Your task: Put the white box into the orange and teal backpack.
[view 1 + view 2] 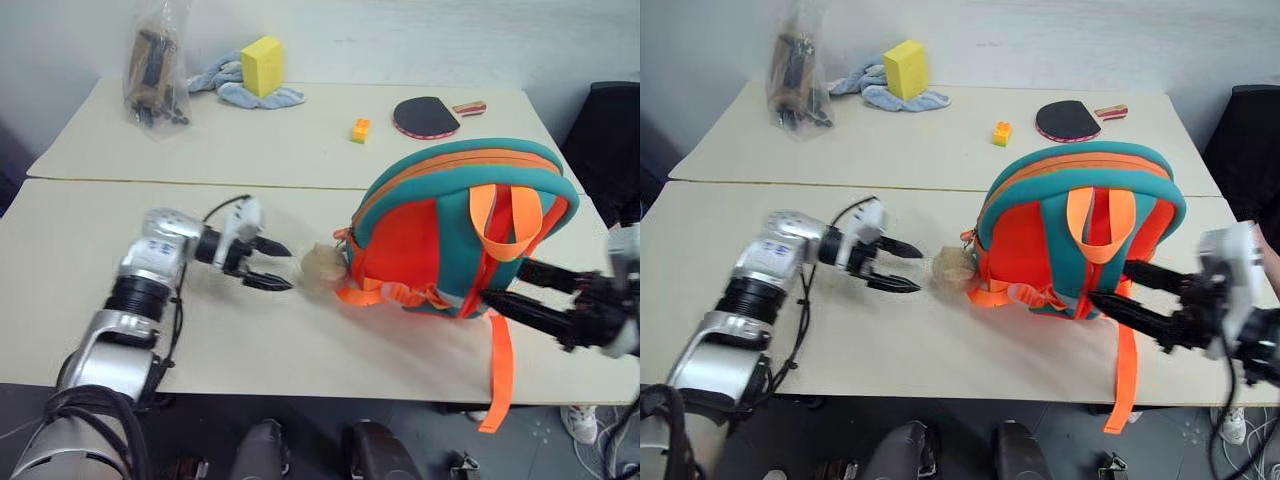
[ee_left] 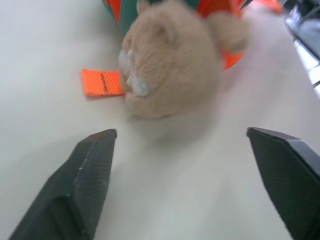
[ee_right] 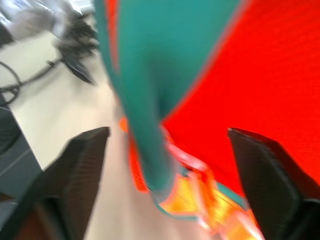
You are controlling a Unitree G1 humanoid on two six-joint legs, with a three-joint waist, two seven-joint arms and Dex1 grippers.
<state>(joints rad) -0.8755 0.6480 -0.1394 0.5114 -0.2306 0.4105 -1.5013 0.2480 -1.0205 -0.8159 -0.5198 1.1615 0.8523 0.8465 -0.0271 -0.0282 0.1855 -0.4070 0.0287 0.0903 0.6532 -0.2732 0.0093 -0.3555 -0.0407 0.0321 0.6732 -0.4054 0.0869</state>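
The orange and teal backpack (image 1: 455,230) stands upright on the near counter (image 1: 90,290), toward its right side, with its strap side facing the camera: two bright orange webbing straps (image 1: 497,222) loop down its back, and one long strap end (image 1: 496,372) hangs over the counter's front edge. A tan plush animal piece (image 1: 322,267) lies on the counter against the backpack's lower left corner, with a short orange webbing tab (image 2: 101,82) flat on the counter just beside it. The white box cannot be seen in any view, so whether it is inside the backpack cannot be told. The left gripper (image 1: 273,264) sits low over the counter to the left of the plush piece, pointing at it, with its jaws spread wide and nothing between them; the fingertips are near the plush but apart from it. The right gripper (image 1: 506,285) is at the backpack's lower right side, its jaws also spread, with the backpack's teal edge and orange panel just ahead of the fingers; whether they touch the fabric cannot be told. On the far counter (image 1: 300,140) lie a yellow sponge block (image 1: 262,66) on a blue-grey cloth (image 1: 235,86), a clear bag with dark items (image 1: 156,68), a small orange and yellow block (image 1: 360,130) and a table-tennis paddle (image 1: 428,116).
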